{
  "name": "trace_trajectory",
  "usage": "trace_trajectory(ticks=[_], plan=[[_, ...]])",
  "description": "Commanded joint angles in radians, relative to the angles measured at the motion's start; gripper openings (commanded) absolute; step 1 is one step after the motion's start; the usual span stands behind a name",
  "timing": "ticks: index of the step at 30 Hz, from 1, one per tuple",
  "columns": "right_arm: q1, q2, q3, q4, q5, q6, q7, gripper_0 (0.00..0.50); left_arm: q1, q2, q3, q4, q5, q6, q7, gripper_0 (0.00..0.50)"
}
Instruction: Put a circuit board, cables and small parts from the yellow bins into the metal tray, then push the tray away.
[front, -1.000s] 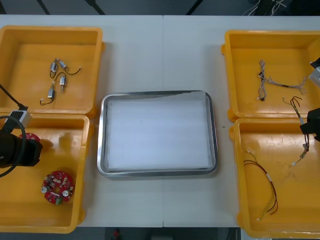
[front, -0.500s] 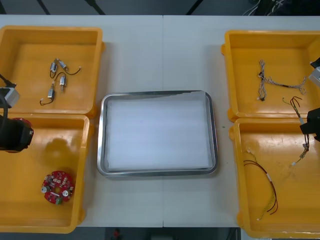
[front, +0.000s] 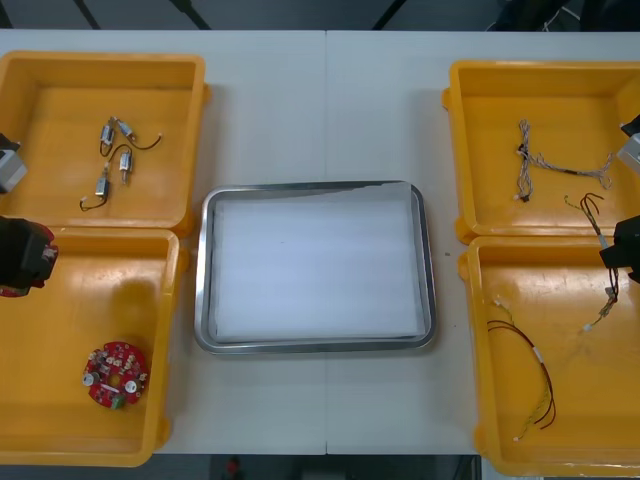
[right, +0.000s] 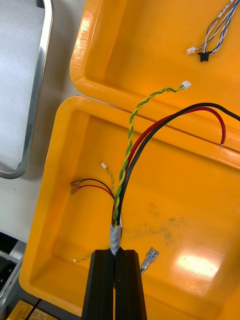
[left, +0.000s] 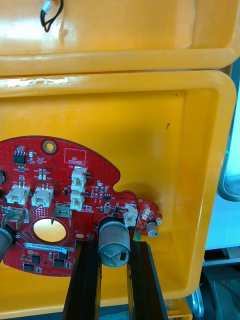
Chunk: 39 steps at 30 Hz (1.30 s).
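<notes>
Red circuit board (left: 55, 210), pinched by one component in the left end effector (left: 114, 248), may twist free; the cables (right: 130, 145) pinched in the right end effector (right: 116, 256) may snag.

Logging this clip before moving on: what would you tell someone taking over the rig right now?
Left gripper: shut on a circuit board, at the near left bin.
Right gripper: shut on a cable bundle, at the near right bin.
Metal tray holds nothing yet.
Small metal parts lie in the far left bin.
To do: load board, cables, parts; push tray away.
</notes>
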Motion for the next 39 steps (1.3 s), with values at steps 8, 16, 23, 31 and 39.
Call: trace_trajectory(ticks=[8,16,23,31,39], plan=[[-0.024,-0.020,-0.003,-0.029,0.001,0.004,0.037,0.000,-0.194,-0.099,-0.085,-0.059,-0.052,0.090,0.134,0.000],[-0.024,-0.020,-0.003,-0.029,0.001,0.004,0.037,0.000,-0.447,-0.213,-0.344,-0.059,-0.193,0.179,0.374,0.000],[-0.024,-0.020,-0.003,-0.029,0.001,0.004,0.037,0.000,-0.542,-0.317,-0.461,-0.062,-0.266,0.230,0.486,0.000],[-0.024,-0.020,-0.003,-0.029,0.001,0.004,0.037,0.000,-0.614,-0.441,-0.591,-0.075,-0.385,0.291,0.598,0.000],[-0.024,-0.020,-0.003,-0.029,0.001,0.004,0.037,0.000,-0.668,-0.564,-0.714,-0.072,-0.503,0.339,0.702,0.000]])
